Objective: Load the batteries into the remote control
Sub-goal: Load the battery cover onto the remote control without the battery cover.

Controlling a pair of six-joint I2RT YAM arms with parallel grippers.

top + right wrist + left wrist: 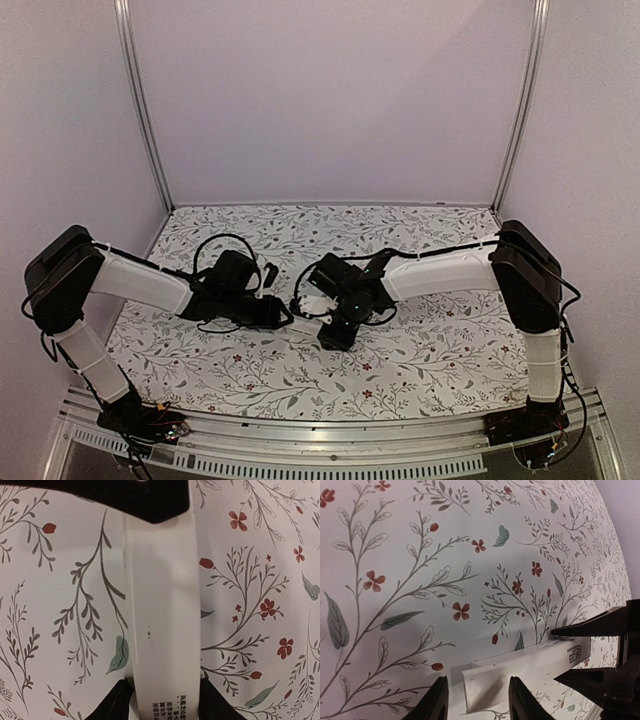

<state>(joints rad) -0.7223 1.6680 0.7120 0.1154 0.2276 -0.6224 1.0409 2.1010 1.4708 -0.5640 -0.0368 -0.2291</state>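
Floral-patterned cloth covers the counter (440,350), and both arms reach inward to meet at the middle of the overhead view, where the remote control (306,323) shows as a short white sliver between them. In the right wrist view the remote control (162,605) runs top to bottom through the centre of the frame, plain white with small black print near the lower edge. The right claw (165,702) is clamped on it, one finger against each long edge. In the left wrist view the same bar (530,662) lies across the lower right. The left claw (477,702) straddles its near end at the bottom edge, though I cannot tell whether those fingers press on it. The right claw (557,652) pinches the printed far end at the right.
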